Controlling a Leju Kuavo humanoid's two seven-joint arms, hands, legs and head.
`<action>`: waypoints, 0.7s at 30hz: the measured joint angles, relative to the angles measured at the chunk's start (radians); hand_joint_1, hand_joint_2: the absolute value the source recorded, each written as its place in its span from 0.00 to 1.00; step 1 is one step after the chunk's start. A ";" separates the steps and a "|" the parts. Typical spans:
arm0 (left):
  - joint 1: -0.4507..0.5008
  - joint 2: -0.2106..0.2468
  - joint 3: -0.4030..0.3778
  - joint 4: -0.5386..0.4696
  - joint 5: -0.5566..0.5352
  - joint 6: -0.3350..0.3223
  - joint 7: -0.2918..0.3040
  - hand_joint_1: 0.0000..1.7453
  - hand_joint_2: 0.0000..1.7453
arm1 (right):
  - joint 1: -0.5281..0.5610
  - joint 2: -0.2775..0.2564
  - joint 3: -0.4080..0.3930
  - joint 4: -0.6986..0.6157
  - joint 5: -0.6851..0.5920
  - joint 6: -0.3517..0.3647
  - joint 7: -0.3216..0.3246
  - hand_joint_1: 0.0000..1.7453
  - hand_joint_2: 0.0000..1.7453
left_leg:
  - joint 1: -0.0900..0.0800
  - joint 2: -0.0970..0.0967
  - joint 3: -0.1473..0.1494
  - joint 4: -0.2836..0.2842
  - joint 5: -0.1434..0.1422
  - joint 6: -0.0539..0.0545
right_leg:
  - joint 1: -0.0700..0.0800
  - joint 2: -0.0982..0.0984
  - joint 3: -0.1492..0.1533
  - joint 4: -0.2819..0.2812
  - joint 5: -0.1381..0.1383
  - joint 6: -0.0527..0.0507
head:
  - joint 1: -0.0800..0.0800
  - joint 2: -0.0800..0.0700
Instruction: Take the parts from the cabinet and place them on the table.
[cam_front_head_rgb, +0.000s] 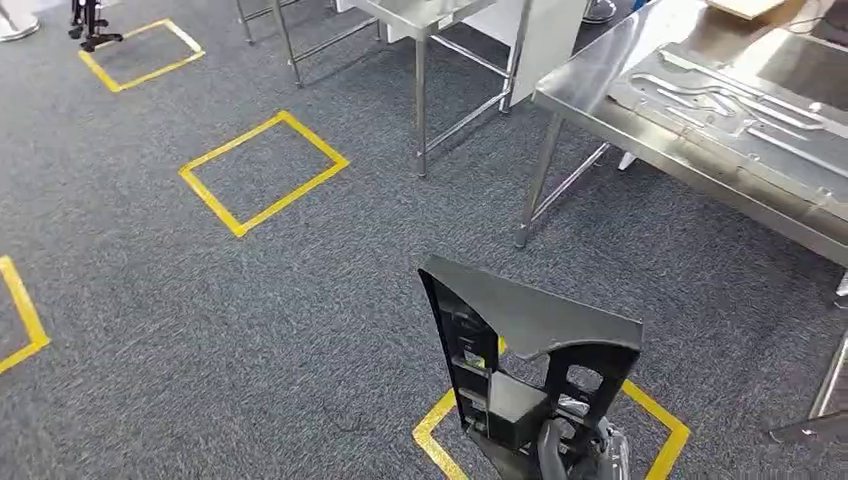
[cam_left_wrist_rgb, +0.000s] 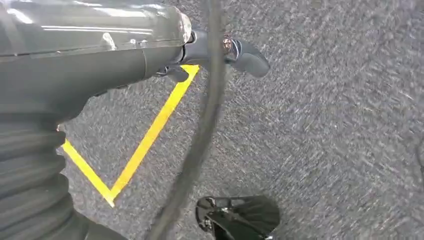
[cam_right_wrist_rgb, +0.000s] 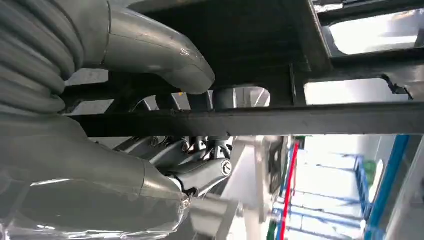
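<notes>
Grey carpet (cam_front_head_rgb: 200, 330), yellow tape squares (cam_front_head_rgb: 264, 172), steel table (cam_front_head_rgb: 640, 90).

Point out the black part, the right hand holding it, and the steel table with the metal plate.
black part (cam_front_head_rgb: 530, 318), head view, its flat top face.
right hand (cam_right_wrist_rgb: 165, 55), right wrist view, the thumb.
steel table (cam_front_head_rgb: 590, 85), head view, tabletop.
</notes>
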 joint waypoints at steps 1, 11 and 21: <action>-0.001 0.000 0.000 0.000 0.000 0.000 0.000 0.00 1.00 | 0.000 0.000 0.000 0.000 0.000 0.000 0.000 1.00 1.00 | 0.001 -0.002 0.024 -0.067 0.051 0.001 | -0.001 0.017 0.000 0.005 -0.002 0.003 | 0.000 0.000; -0.006 -0.006 0.003 0.000 0.001 -0.003 -0.006 0.00 1.00 | 0.005 -0.001 0.001 -0.002 0.011 -0.004 0.011 1.00 1.00 | 0.006 -0.014 0.111 -0.285 0.134 0.050 | -0.002 -0.021 -0.069 0.123 -0.072 0.056 | 0.000 0.000; -0.007 -0.020 0.038 0.000 0.057 0.038 -0.049 0.00 1.00 | 0.017 -0.002 0.007 -0.013 0.018 -0.016 0.017 1.00 1.00 | -0.006 0.111 0.145 -0.284 0.098 0.022 | 0.006 -0.146 -0.015 0.019 -0.007 0.043 | 0.001 0.000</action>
